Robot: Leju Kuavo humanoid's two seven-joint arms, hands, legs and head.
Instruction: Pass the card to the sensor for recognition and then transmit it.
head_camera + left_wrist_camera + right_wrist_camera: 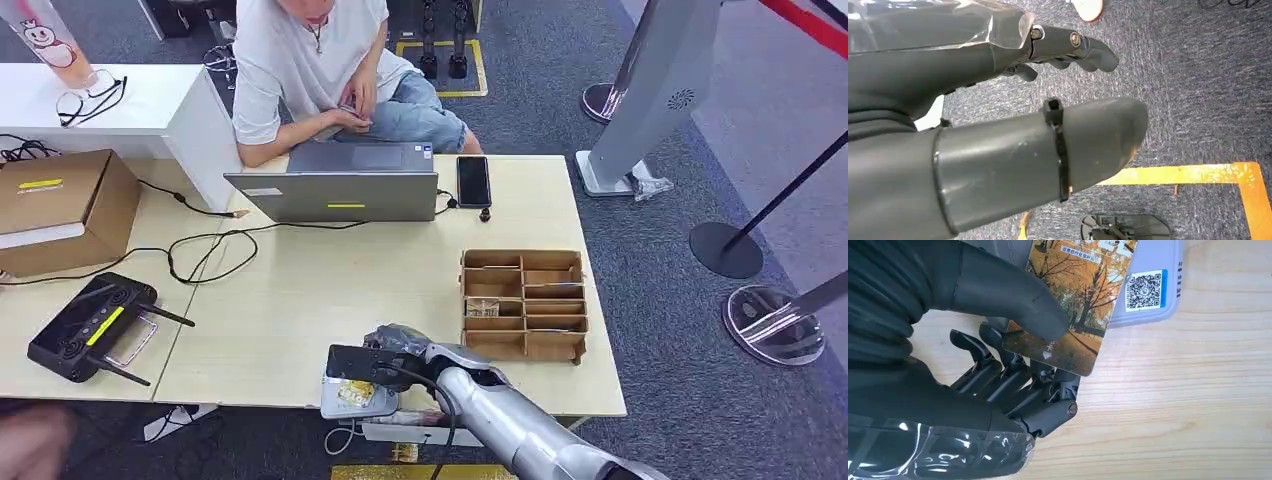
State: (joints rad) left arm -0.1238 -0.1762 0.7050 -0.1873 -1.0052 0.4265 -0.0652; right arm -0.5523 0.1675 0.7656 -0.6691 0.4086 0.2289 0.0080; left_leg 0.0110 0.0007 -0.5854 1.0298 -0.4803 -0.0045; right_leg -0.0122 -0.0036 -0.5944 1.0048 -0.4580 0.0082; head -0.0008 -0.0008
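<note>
Because the right robot hand (395, 345) reaches over the near edge of the pale wooden table (300, 300) with the card (356, 392) held above the light grey card reader (345, 405), a slip here would likely drop the card off the edge onto the carpet, and the head view cannot show how firm the hold is; farther along the same table stand a compartmented brown cardboard tray (523, 303), an open grey laptop (345, 185) and a black phone (473, 181), with a seated person (320, 60) behind them. In the left wrist view the left robot hand (998, 110) hangs over grey carpet, its smooth dark fingers loosely apart and holding nothing, so I judge no risk from that side. In the right wrist view the thumb presses the glossy, thin, stiff card (1068, 305), printed with autumn trees, against the fingers (1013, 375) beneath. The grip sits on one corner only, so the slick surface could pivot or slide out. The card overlaps the rounded matte plastic reader (1153, 285) with its QR sticker, yet looks tilted rather than flat, which may spoil recognition.
</note>
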